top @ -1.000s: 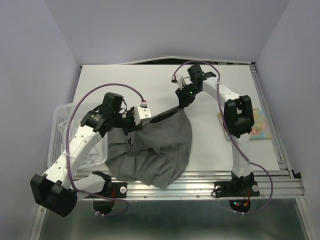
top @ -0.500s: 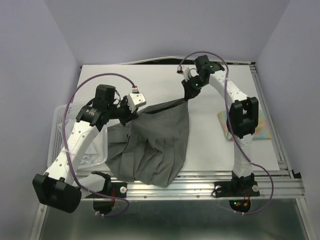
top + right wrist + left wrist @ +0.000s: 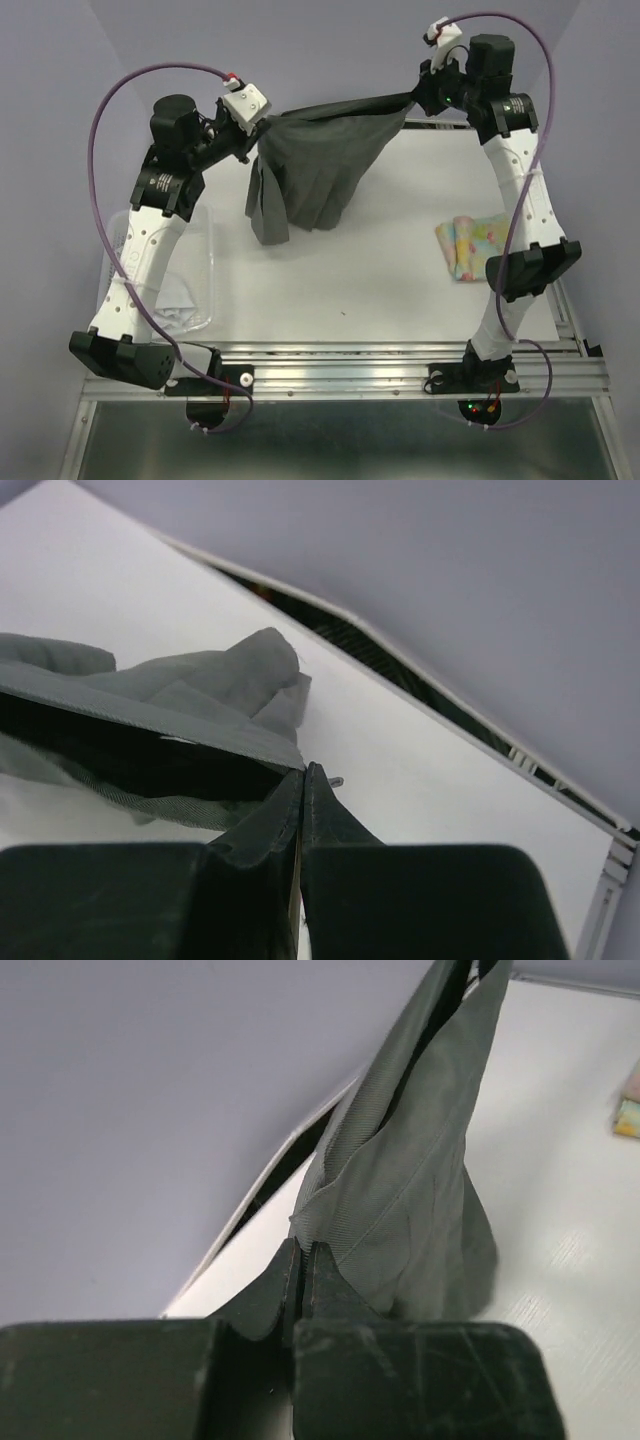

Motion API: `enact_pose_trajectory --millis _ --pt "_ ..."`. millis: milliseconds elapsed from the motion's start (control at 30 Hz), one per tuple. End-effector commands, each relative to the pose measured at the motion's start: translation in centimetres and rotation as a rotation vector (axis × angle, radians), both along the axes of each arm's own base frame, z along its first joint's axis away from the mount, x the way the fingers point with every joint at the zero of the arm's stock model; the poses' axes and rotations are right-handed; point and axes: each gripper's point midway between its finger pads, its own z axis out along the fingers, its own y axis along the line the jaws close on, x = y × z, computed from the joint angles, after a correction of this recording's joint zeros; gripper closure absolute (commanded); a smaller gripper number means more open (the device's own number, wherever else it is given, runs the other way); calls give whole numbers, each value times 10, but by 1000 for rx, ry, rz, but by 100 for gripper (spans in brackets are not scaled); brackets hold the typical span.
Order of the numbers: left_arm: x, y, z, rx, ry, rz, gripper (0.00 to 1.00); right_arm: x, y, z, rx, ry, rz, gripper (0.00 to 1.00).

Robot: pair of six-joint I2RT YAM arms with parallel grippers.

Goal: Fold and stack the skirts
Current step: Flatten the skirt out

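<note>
The grey pleated skirt hangs in the air above the far part of the table, stretched by its waistband between both arms. My left gripper is shut on the waistband's left end. At the other end my right gripper is shut on the band's right corner. The skirt's hem droops to the table near the back left. The pastel floral skirt lies folded at the table's right side. A white cloth, perhaps the white skirt, shows in the basket.
The white slatted plastic basket sits off the table's left edge, under the left arm. The table's far edge and a dark gap behind it lie close to both grippers. Purple walls close in on three sides.
Both arms have lifted the grey skirt off the near left of the table and carried it up and back, pulling the waistband taut. The right gripper closed on the band.
</note>
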Motion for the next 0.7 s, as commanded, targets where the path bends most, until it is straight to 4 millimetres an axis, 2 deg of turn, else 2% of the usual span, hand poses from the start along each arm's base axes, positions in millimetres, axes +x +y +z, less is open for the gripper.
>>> enact_pose_trajectory --millis 0,67,100,133,167,200,233,300,333,367,400,433,467,500,533,567,600,633,667 --pt "-23 22 54 92 -294 4 100 11 -77 46 -54 -184 -321 99" --pt "-45 22 56 155 -384 -48 100 -3 -78 57 -54 -205 -311 99" --pt "-56 11 26 183 -320 -149 100 -7 -76 53 -54 -195 -295 99" --pt "-64 6 15 212 -316 -202 100 -9 -74 34 -70 -150 -279 99" --pt "-82 -1 -27 257 -192 -322 100 -17 -73 25 -73 -118 -265 99" --pt "-91 -3 -55 318 -138 -395 100 -19 -70 -11 -90 -33 -243 99" --pt "-97 -3 -80 365 -90 -450 100 -24 -69 -32 -104 14 -232 99" --pt "-111 7 -152 460 88 -528 100 -40 -66 -66 -118 92 -198 99" --pt "-115 9 -173 471 148 -541 100 -53 -67 -114 -149 196 -179 99" --pt "-119 15 -196 493 217 -548 100 -62 -67 -133 -159 235 -165 99" --pt "-132 18 -215 510 279 -579 100 -71 -67 -149 -168 268 -155 99" --pt "-143 20 -239 521 322 -613 100 -84 -67 -156 -187 280 -127 99" --pt "-148 21 -246 517 336 -619 100 -102 -67 -187 -209 354 -96 99" --pt "-153 22 -252 518 346 -629 100 -118 -67 -200 -223 402 -68 99" --pt "-161 23 -262 520 360 -645 100 -132 -63 -201 -240 394 0 99" --pt "-164 23 -264 522 349 -653 100 -145 -60 -207 -253 409 54 99" --pt "-170 24 -268 527 361 -667 100 -171 -59 -228 -267 489 114 99" --pt "-175 26 -273 546 350 -695 100 -185 -54 -227 -278 472 197 99" --pt "-182 28 -278 559 376 -710 100 -207 -51 -241 -291 525 276 99"
